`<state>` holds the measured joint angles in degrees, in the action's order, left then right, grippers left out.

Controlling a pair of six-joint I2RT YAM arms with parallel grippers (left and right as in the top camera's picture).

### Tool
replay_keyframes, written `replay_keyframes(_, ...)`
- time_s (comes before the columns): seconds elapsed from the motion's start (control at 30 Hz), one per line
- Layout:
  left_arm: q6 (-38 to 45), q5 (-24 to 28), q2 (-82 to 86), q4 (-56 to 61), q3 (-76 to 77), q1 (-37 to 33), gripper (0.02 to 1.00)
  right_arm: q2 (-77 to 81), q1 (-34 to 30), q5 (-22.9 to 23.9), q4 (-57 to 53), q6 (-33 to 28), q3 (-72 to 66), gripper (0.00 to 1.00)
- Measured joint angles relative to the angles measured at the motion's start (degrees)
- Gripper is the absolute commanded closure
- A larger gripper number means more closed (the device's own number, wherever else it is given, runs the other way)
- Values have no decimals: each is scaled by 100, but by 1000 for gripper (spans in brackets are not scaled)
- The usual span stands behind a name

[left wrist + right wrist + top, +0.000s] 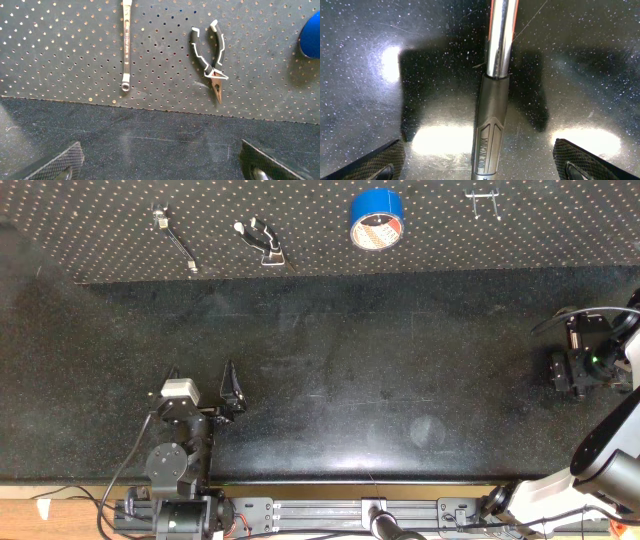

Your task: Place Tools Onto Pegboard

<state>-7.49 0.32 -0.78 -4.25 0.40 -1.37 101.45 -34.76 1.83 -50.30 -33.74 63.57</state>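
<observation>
A tool with a chrome shaft and dark grey grip (490,125) lies flat on the black table. My right gripper (482,170) hangs over it, open, one finger on each side of the grip and neither touching it. In the top view the right gripper (578,370) is at the far right of the table. On the pegboard (80,230) hang a wrench (126,45), black-and-white pliers (210,55) and a blue tape roll (377,220). My left gripper (200,378) sits low near its base, open and holding nothing, facing the pegboard.
A bare metal hook (485,202) sticks out of the pegboard at the upper right. The dark tabletop (400,380) stretches wide between the two arms. Cables trail along the front edge by the arm bases.
</observation>
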Motion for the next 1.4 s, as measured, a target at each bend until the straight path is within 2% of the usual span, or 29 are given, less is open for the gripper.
replay_keyframes(0.33,0,0,0,0,0,0,23,76,0,-24,44,0,0,36)
replay_keyframes(0.4,0,0,0,2,0,0,23,76,0,-24,44,2,0,150)
replay_keyframes(0.5,0,0,0,0,0,0,23,76,0,-26,44,44,0,443)
replay_keyframes(0.57,0,0,0,0,0,0,23,79,0,-31,44,48,0,597)
replay_keyframes(0.6,0,0,0,0,0,0,23,76,0,-31,44,46,0,630)
replay_keyframes(0.7,0,0,0,2,0,0,23,79,0,-42,44,42,0,638)
replay_keyframes(0.87,0,0,0,0,0,0,23,79,0,-42,44,42,0,746)
replay_keyframes(0.9,0,0,0,2,0,0,20,79,0,-42,44,42,0,779)
replay_keyframes(0.93,0,0,0,0,0,0,23,79,0,-44,44,42,0,886)
replay_keyframes(0.97,0,0,0,2,0,0,23,92,0,-42,46,42,0,919)
replay_keyframes(1.17,0,0,0,2,0,0,23,101,0,-48,79,44,13,925)
replay_keyframes(1.23,0,0,0,0,0,0,23,-92,0,-271,334,184,0,923)
replay_keyframes(1.3,0,2,0,0,0,0,23,-715,-2,-866,538,459,-42,925)
replay_keyframes(1.4,0,0,0,2,0,0,23,-2378,46,-2341,1088,1152,-13,923)
